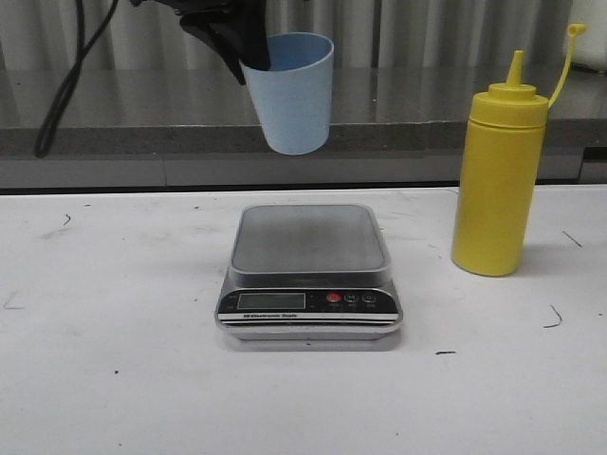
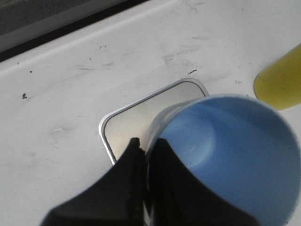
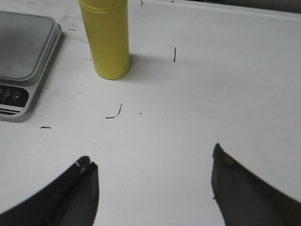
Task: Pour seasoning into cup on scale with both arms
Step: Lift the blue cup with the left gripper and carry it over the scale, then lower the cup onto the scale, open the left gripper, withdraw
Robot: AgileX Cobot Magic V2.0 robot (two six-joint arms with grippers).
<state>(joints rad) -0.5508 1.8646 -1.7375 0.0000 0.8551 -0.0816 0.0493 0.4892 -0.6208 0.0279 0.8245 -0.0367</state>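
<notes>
Blue cup (image 1: 294, 93) pinched in left end effector (image 1: 248, 59), aloft.

lab test bench | scuffed white table (image 1: 114, 379) | grey corrugated wall (image 1: 427, 33)

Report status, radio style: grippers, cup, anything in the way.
Left gripper shut on cup, held above the scale. Right gripper open, empty. Seasoning upright beside scale. Platform clear.

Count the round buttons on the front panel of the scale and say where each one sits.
3: on the scale, right of its display, sit a red button, then two dark buttons in a row.
</notes>
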